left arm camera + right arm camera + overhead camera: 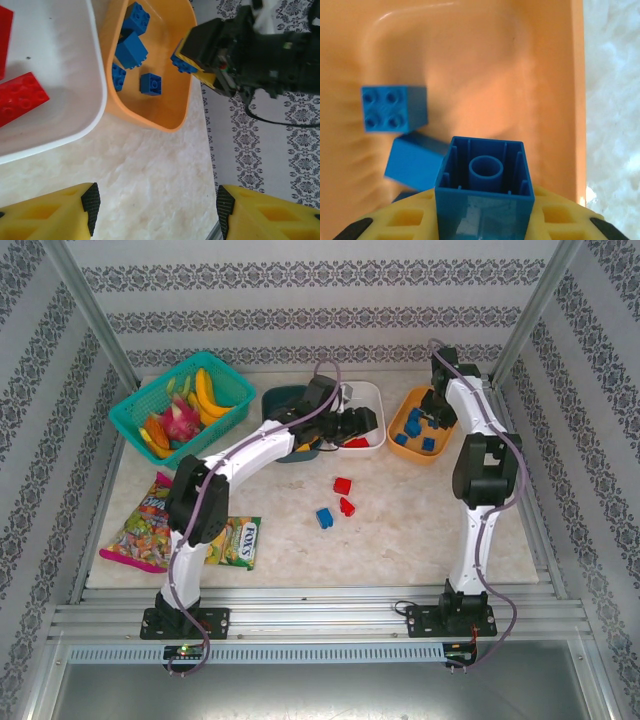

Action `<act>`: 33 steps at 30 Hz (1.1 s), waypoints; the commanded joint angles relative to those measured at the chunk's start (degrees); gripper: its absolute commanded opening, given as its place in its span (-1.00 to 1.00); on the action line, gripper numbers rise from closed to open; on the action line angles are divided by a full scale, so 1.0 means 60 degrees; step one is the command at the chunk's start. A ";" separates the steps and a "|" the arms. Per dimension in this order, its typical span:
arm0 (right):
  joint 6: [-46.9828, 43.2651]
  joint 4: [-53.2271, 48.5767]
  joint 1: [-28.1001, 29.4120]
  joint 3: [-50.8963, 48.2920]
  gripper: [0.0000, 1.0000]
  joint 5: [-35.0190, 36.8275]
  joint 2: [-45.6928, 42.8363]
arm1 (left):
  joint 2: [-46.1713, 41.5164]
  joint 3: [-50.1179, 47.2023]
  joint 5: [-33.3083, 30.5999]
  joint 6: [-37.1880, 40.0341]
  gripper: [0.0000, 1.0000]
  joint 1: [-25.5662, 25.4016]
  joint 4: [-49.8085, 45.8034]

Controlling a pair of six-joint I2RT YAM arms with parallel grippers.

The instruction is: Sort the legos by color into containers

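R fingers (437,407) clamped on a blue brick (484,200), hollow underside facing the wrist cam, hanging over the orange tub (470,60). Below them in the tub: more blue bricks (395,115), one studs-up ahead-left of the held one, another tilted just beside it.

L fingers (358,425) apart, nothing btwn them. Only bare worktop (150,185) shows btwn the black pads (91,205). Ahead-left of L fingers: white tub (100,95) w/ red bricks (20,97) inside. Ahead of them: the orange tub, just beside the white one. Dark teal tub (280,405) is on the other side of the L arm from the white tub.

Well back from both sets of fingers, toward the arm bases: loose red brick (342,485), second red one (347,506) and loose blue brick (324,518), near each other on the worktop.
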 commanded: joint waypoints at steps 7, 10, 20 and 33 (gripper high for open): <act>-0.0492 -0.1586 -0.0296 0.2857 -0.31 0.0162 0.2210 | 0.0575 0.1237 0.0209 0.0458 0.31 -0.0219 -0.0819; -0.0501 -0.1661 -0.0296 0.3129 -0.15 0.0025 0.2384 | 0.0452 0.1108 0.0155 0.0503 0.31 -0.0241 -0.0902; -0.0431 -0.1308 -0.0082 0.2763 0.18 -0.0051 0.0821 | -0.0519 0.0532 -0.0387 0.0704 0.31 -0.0241 -0.1241; -0.1967 0.1619 0.2972 -0.3465 0.38 -0.0613 -0.4785 | -0.4143 -0.3469 -0.1620 0.0976 0.33 0.0105 -0.1745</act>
